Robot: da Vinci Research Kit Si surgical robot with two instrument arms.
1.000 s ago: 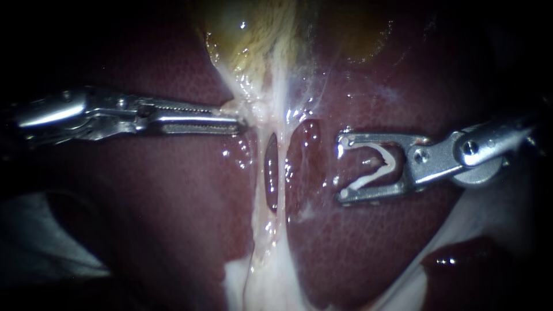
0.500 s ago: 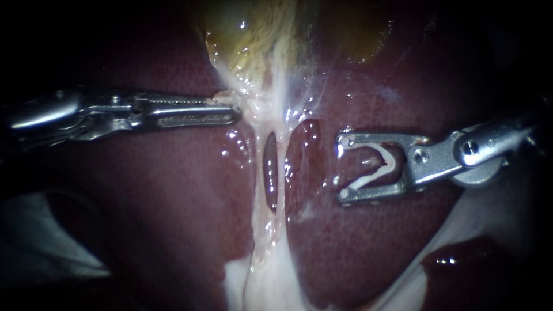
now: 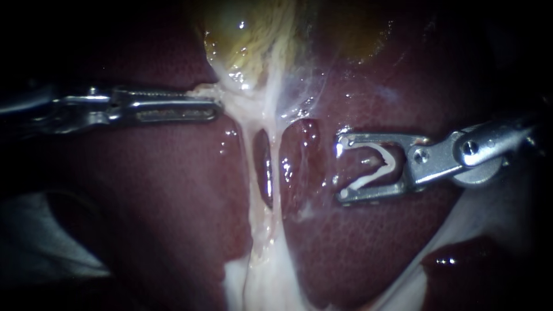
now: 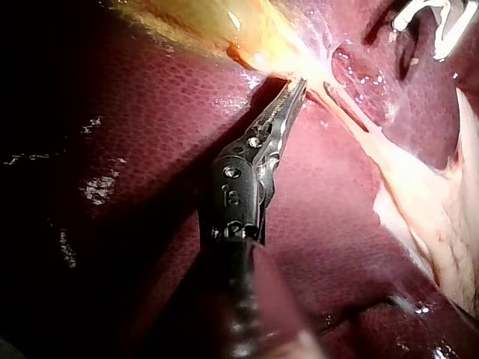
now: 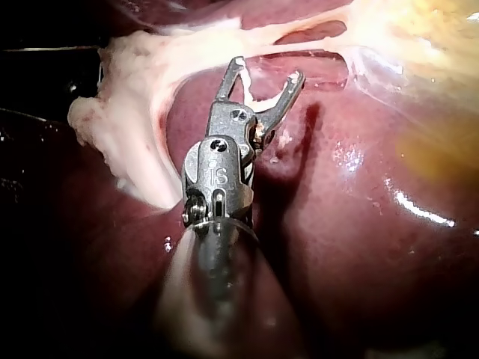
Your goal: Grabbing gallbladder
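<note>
Endoscope: slim serrated steel left instrument [image 3: 216, 108], centre-left, jaws clamped on pale lower edge of yellow-green glistening gallbladder [image 3: 242, 34] at top centre, tissue tented leftwards. Grab looks done imo, only holding tension left. Steel right instrument [image 3: 343, 167], centre-right over dark red liver [image 3: 173, 190], jaws cradling white V-shaped clip [image 3: 377, 171], clear of tissue. No containers anywhere.

Left wrist: left instrument [image 4: 298, 88] pinching gallbladder [image 4: 202, 26] edge just ahead.

Right wrist: right instrument [image 5: 268, 69] carrying clip [image 5: 253, 93], gallbladder [image 5: 426, 30] well off to one side.

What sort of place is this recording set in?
Most likely a surgical robot's work field on tissue: dark red liver, the yellowish gallbladder, the left instrument with jaws shut on the gallbladder's pale edge, and the right instrument holding a white clip in its jaws.
</note>
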